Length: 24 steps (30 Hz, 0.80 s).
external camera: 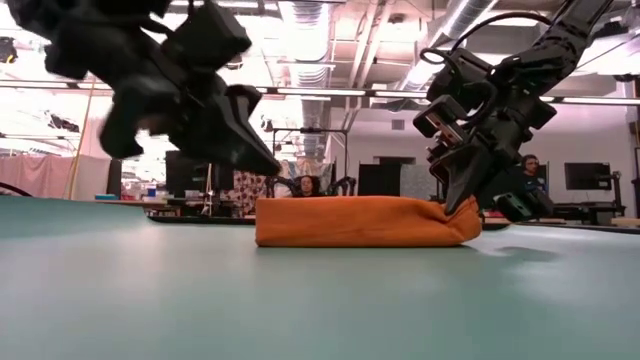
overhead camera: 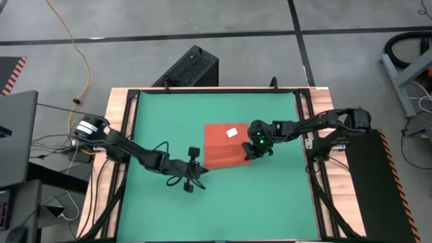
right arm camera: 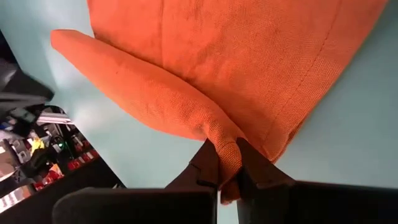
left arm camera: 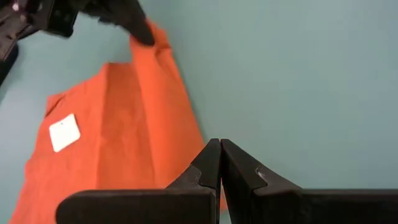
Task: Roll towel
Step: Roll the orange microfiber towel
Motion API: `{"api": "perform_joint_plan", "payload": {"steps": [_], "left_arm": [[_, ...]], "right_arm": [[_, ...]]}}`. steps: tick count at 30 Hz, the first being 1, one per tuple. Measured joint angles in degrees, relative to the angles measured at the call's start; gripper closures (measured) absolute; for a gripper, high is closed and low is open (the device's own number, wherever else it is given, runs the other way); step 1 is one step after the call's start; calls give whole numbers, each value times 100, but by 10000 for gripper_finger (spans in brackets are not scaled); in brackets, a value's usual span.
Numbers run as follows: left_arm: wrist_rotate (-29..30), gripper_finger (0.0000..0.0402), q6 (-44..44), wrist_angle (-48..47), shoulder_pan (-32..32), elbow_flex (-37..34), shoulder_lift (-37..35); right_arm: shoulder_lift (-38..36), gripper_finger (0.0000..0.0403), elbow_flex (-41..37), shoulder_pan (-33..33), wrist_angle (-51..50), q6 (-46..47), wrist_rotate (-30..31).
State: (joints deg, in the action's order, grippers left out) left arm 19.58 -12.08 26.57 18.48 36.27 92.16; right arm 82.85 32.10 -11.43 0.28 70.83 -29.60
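The orange-red towel point(overhead camera: 225, 145) lies on the green mat point(overhead camera: 162, 115), its white tag point(overhead camera: 232, 132) facing up. My right gripper point(overhead camera: 249, 156) is shut on the towel's near right corner. From there a raised fold point(right arm camera: 137, 84) runs along the towel's near edge. My left gripper point(overhead camera: 202, 169) is shut with nothing between its fingers. It stands at the towel's near left corner, and in the low view its tip point(external camera: 272, 166) is a little above the cloth. In the left wrist view its fingertips point(left arm camera: 219, 152) sit at the towel's edge. My right gripper pinches the towel's near right corner point(right arm camera: 225, 138) between its two fingers, with the cloth bunched into a fold of several layers. The fingers slant down at it from the table's right side. The corner point(external camera: 462, 218) is raised slightly while the rest of the towel lies on the mat.
A black frame point(overhead camera: 120, 115) borders the mat. Beyond the table's far edge stands a black box point(overhead camera: 192, 66). A laptop and cables point(overhead camera: 27, 145) lie off the left side. In the low view, people point(external camera: 527, 172) are in the room behind the table.
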Motion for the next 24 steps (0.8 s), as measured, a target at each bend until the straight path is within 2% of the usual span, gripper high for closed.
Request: {"api": "perform_joint_plan", "payload": {"steps": [5,17,24], "left_arm": [[241,401,-11,139,-156,-2,349],[-170,401,72,458,-628,0,1025],[-298,401,180,340,-900,0,1020]], "right_arm": [[0,372,-3,-43,-2,182,-141],[-7,371,-48,-56,65,24,-61],[-7,286,-48,29,285,-850,-16]]}}
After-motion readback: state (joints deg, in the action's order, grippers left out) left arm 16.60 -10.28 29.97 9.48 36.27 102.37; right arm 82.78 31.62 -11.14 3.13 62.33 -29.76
